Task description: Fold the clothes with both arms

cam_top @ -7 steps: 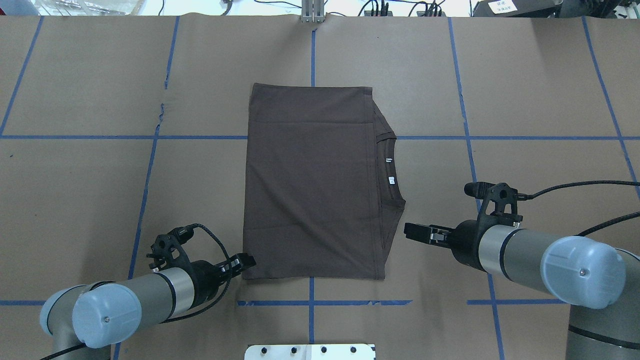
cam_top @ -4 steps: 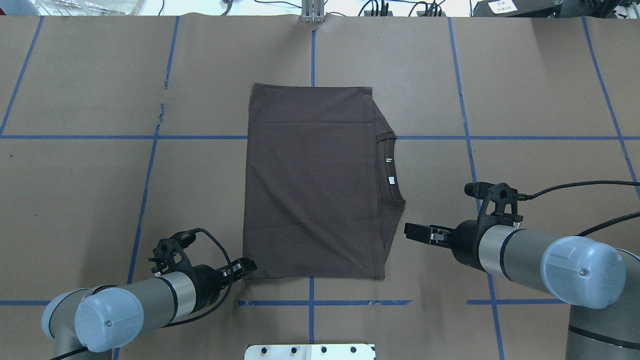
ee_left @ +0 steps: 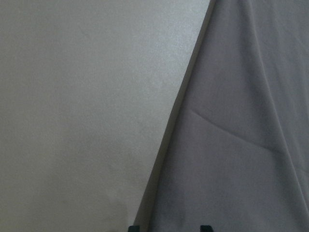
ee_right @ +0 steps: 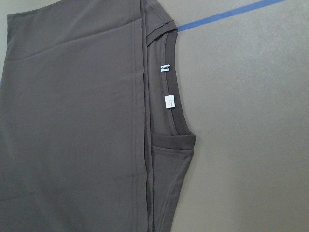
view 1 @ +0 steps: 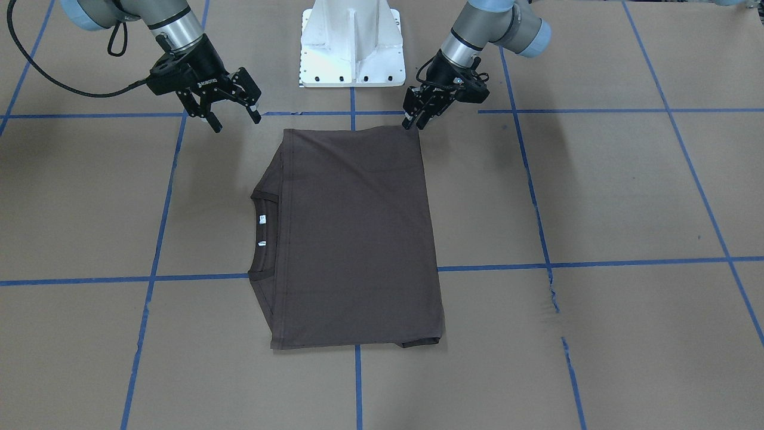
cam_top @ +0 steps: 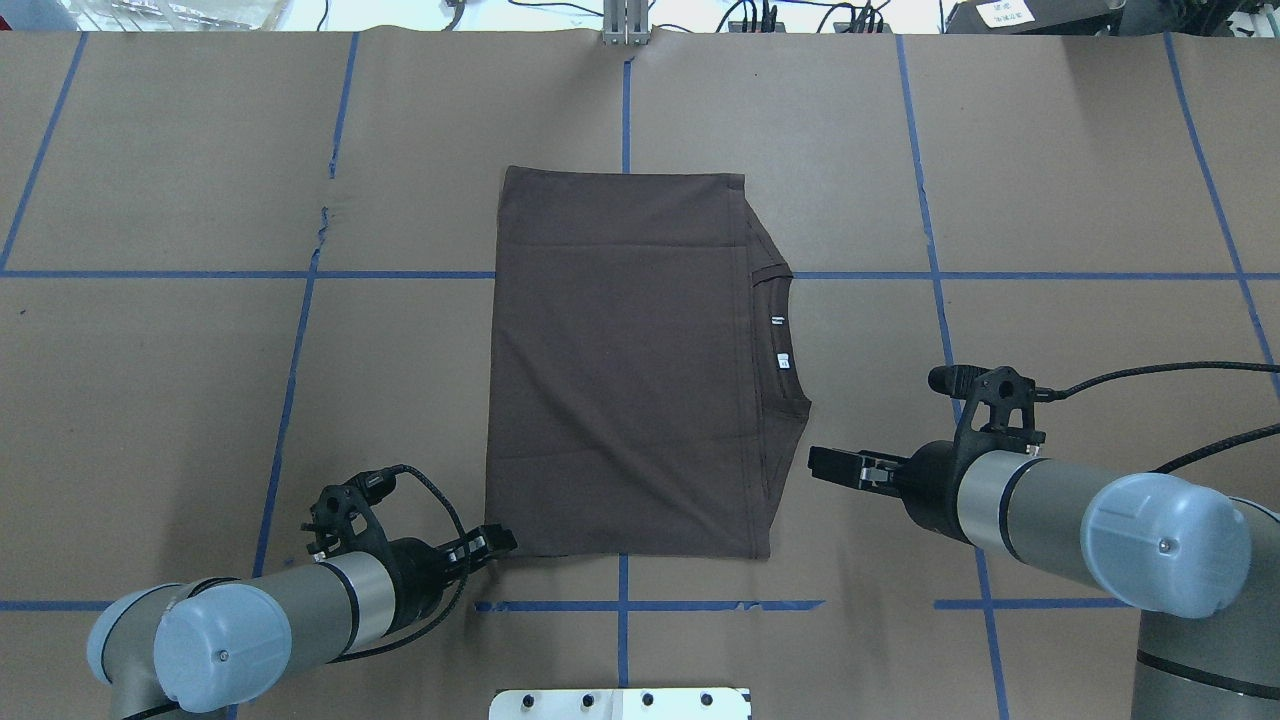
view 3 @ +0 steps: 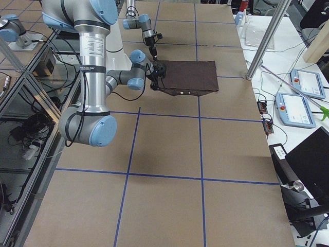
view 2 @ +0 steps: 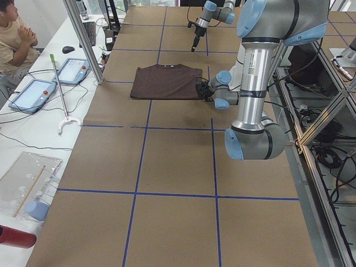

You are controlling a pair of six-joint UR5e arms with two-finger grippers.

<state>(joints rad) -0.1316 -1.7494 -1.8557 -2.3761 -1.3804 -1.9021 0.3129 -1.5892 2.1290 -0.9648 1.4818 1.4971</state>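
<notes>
The dark brown T-shirt [cam_top: 625,365] lies folded flat in a rectangle at the table's middle, with the collar and white neck tags [cam_top: 782,358] on its right side. It also shows in the front view [view 1: 352,239]. My left gripper [cam_top: 497,543] is low at the shirt's near-left corner and also shows in the front view [view 1: 416,119]. It is half open. In the left wrist view the shirt's edge [ee_left: 169,145] runs between the two fingertips. My right gripper [cam_top: 815,463] is wide open and empty in the front view [view 1: 236,121]. It hovers just off the shirt's right edge, near the collar [ee_right: 169,111].
The white pedestal base [view 1: 352,42] stands at the table's near edge between the arms. Blue tape lines cross the brown paper cover, and one of them has a gap [cam_top: 322,215] left of the shirt. In the exterior left view an operator [view 2: 14,39] sits beside tablets [view 2: 33,92] at the far side.
My left gripper has moved only slightly towards the robot, at the shirt's near-left corner. The right arm and the shirt have not moved.
</notes>
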